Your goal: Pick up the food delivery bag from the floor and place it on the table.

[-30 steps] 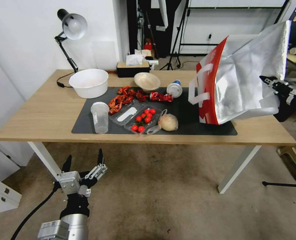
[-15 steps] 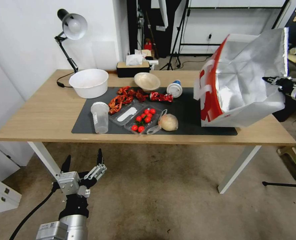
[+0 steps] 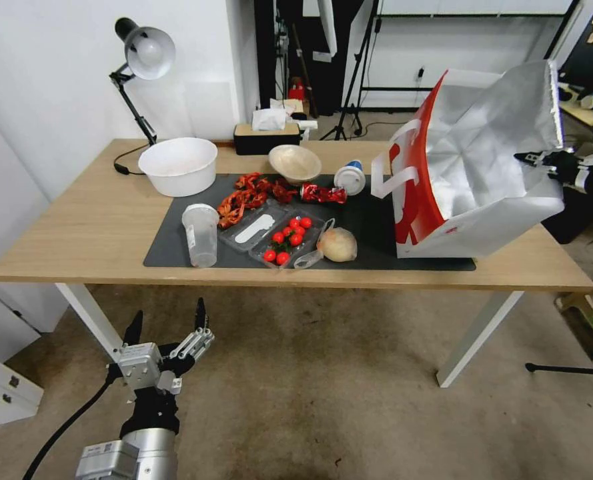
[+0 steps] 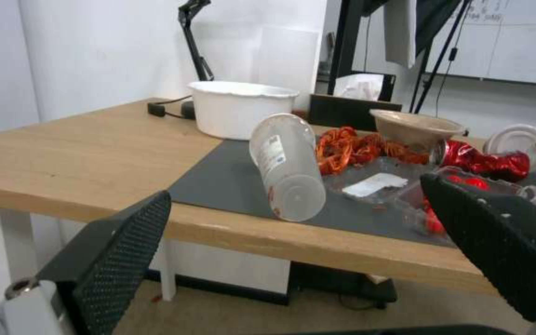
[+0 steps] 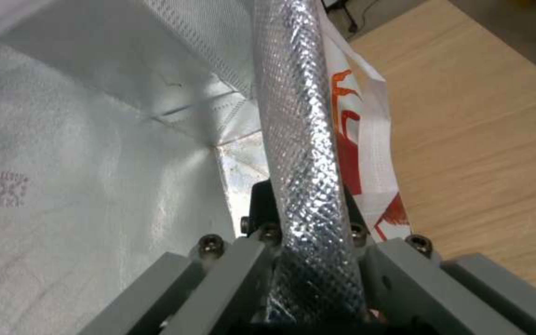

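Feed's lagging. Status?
Right gripper clamped on food delivery bag rim. Bag tilted on table, right end. Left gripper open, low. Bun close by.

Food delivery bag on the table's right end, bowl far left.

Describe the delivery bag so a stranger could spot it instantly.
On the long light-wood table, look to the right end of the dark grey mat. The food delivery bag stands there tilted, its rim pinched by the right gripper. It is the largest item: white, red-sided, foil-lined.
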